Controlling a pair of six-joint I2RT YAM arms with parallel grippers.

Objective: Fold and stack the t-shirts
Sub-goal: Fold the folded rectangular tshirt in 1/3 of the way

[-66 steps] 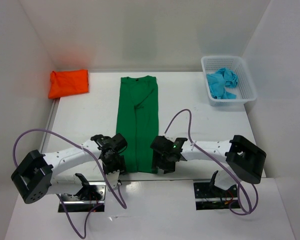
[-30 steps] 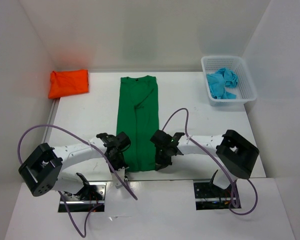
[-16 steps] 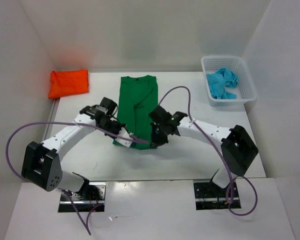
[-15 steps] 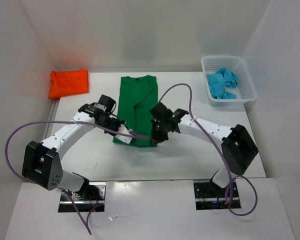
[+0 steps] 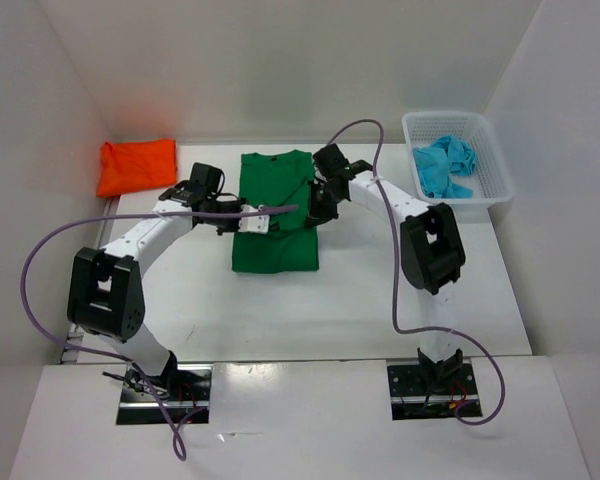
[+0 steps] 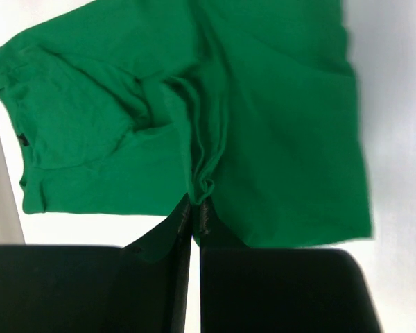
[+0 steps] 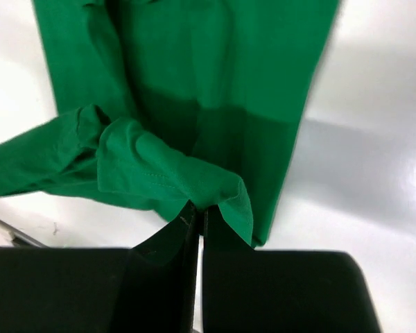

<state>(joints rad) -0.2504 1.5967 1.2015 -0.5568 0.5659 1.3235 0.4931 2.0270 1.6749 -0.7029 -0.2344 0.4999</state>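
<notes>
Now left gripper [image 6: 194, 208] and right gripper [image 7: 197, 208] each pinch a hem corner of the green t-shirt [image 5: 275, 240], which lies half-doubled well left of the basket [image 5: 462, 203]. Best to keep both corners level and lower the hem square onto the collar edge before letting go.

Green t-shirt [image 7: 215, 69] cut off at the right wrist view's top and left edges, its pinched hem hidden inside left gripper [image 6: 195, 207] and right gripper [image 7: 197, 210], turquoise t-shirt [image 5: 442, 168] partly behind white mesh basket [image 5: 465, 203] wall
</notes>
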